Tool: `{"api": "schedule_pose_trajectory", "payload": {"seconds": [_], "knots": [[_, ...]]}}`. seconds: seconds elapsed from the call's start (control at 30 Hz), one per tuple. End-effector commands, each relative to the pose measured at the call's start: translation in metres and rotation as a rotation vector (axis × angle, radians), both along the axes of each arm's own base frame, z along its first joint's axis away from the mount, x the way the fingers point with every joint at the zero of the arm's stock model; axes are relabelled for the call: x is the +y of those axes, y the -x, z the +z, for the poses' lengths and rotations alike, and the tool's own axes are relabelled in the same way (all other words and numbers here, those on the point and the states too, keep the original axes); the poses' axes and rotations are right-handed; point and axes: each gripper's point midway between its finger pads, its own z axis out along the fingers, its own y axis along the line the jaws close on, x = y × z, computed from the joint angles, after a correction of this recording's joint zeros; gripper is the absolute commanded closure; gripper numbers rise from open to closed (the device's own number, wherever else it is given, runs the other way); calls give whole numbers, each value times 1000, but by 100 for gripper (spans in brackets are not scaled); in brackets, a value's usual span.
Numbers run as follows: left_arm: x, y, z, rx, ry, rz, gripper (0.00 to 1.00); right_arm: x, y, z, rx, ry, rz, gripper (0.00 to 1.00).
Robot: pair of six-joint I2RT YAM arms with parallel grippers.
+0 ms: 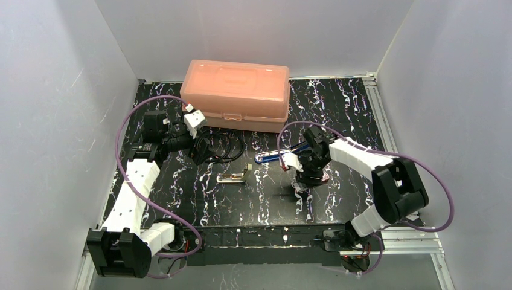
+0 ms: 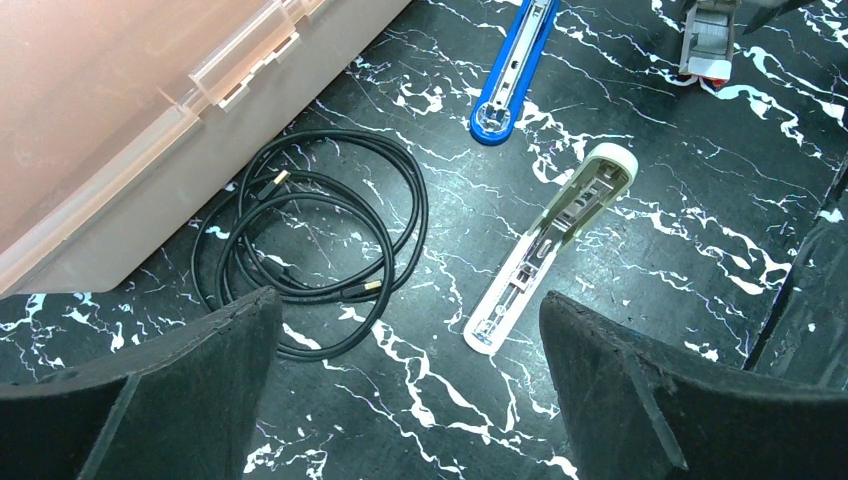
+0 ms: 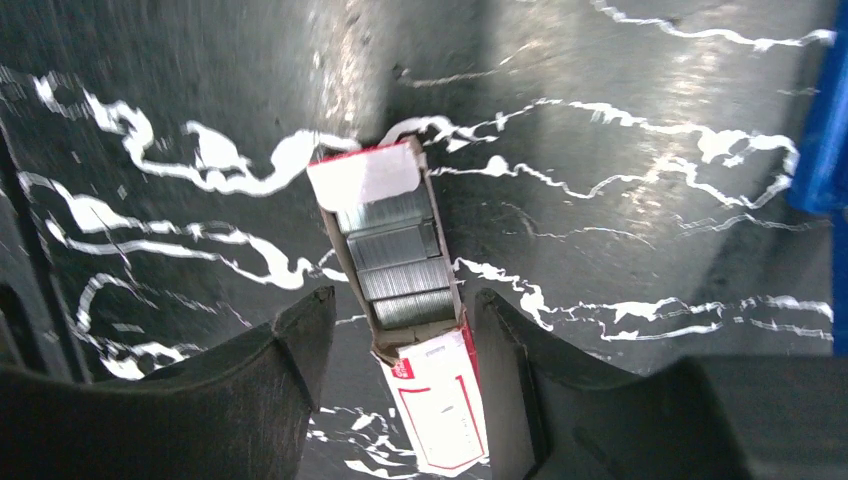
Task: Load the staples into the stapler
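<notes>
The staples box is a small red and white sleeve lying on the black marbled table. Its tray is slid out and shows rows of silvery staples. My right gripper is open and straddles the box; the right finger is close against the sleeve, while the left finger stands apart from it. A white stapler lies mid-table, opened with its top part standing up, and also shows in the left wrist view. My left gripper is open and empty, above the table near the white stapler's end. The box also shows in that view.
A blue stapler lies opened flat between the white stapler and the right gripper. A coiled black cable lies by the left gripper. A large salmon plastic case stands at the back. White walls enclose the table.
</notes>
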Motion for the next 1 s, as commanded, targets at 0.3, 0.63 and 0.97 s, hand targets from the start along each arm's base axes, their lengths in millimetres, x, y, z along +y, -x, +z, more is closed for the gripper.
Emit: {"api": "schedule_pose_trajectory", "payload": {"seconds": [0.3, 0.63, 0.97], "knots": [[0, 4, 16, -46, -6, 3, 2, 19, -6, 30, 51, -76, -570, 55], [1, 4, 24, -52, 9, 24, 1, 19, 2, 21, 59, 8, -592, 60], [-1, 3, 28, -48, 19, 25, 1, 19, 6, 10, 66, 81, -594, 56]]}}
